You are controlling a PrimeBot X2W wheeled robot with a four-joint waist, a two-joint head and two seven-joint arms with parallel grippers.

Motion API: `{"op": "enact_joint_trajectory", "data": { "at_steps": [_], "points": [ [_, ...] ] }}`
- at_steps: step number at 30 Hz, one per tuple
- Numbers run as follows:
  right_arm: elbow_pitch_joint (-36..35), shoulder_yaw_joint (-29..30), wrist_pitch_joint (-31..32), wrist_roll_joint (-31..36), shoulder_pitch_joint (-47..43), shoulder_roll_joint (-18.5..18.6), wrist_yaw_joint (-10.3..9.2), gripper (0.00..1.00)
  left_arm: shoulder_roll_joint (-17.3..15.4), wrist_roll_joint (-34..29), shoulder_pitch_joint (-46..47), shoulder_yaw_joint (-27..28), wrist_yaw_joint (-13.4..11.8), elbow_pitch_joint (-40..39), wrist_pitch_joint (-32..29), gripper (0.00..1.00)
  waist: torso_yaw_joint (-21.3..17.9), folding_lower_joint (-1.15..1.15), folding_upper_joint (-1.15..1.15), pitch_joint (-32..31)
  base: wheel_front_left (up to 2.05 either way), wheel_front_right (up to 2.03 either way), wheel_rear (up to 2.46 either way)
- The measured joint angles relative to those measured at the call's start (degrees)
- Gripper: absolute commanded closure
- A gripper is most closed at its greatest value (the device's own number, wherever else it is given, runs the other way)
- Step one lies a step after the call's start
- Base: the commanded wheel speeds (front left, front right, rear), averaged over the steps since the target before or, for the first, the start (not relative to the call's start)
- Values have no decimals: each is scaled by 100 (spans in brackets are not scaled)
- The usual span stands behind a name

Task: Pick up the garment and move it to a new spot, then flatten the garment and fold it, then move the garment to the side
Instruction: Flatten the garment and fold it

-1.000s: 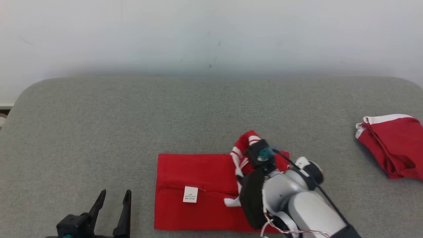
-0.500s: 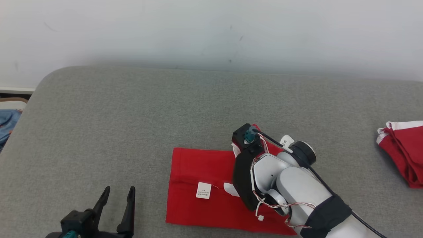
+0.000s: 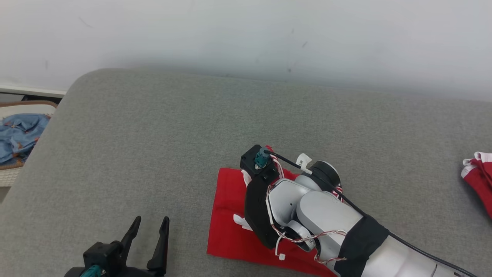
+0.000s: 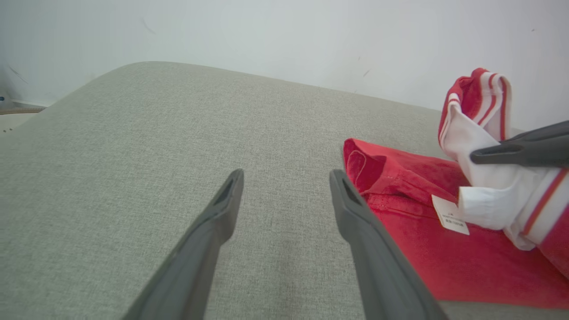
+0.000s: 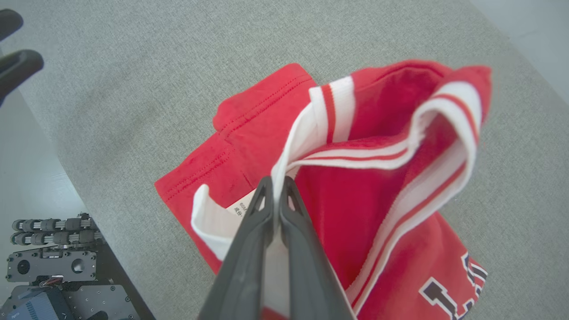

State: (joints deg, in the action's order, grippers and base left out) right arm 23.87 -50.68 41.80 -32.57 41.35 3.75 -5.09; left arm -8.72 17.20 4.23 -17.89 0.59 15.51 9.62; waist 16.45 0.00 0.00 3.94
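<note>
Right gripper, its forearm reaching in from the lower right over the red garment, is clamped on the white striped trim, held raised above the grey padded surface; left gripper sits low, fingers spread, empty

The red garment, white-striped at its trim, lies mostly flat on the grey tabletop, one trimmed edge lifted and curled over.
</note>
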Motion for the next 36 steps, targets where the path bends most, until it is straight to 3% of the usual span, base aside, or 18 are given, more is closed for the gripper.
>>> {"op": "enact_joint_trajectory", "data": {
  "at_steps": [9,10,11,25,31,36],
  "points": [
    [290,-421,-252,-594,295,4,-132,97,4,49,35,20,0,96,51,0,199,0,0,57,0,0,0],
    [312,-448,-278,-638,335,5,-147,25,2,75,46,23,0,105,51,0,209,0,0,61,0,0,0],
    [328,-461,-331,-668,359,7,-148,0,2,90,57,22,1,107,52,0,220,0,0,65,0,0,0],
    [285,-650,-1217,-1226,873,1,-198,0,-54,99,64,99,-4,171,152,0,194,0,0,41,0,0,0],
    [341,-118,-2095,-792,966,45,-203,0,-111,93,37,155,-37,121,210,0,56,0,0,-30,0,0,0],
    [134,676,-3261,-155,447,554,-203,0,-225,70,-138,261,-126,1,305,0,-124,-1,0,-125,0,0,0]
  ]
}}
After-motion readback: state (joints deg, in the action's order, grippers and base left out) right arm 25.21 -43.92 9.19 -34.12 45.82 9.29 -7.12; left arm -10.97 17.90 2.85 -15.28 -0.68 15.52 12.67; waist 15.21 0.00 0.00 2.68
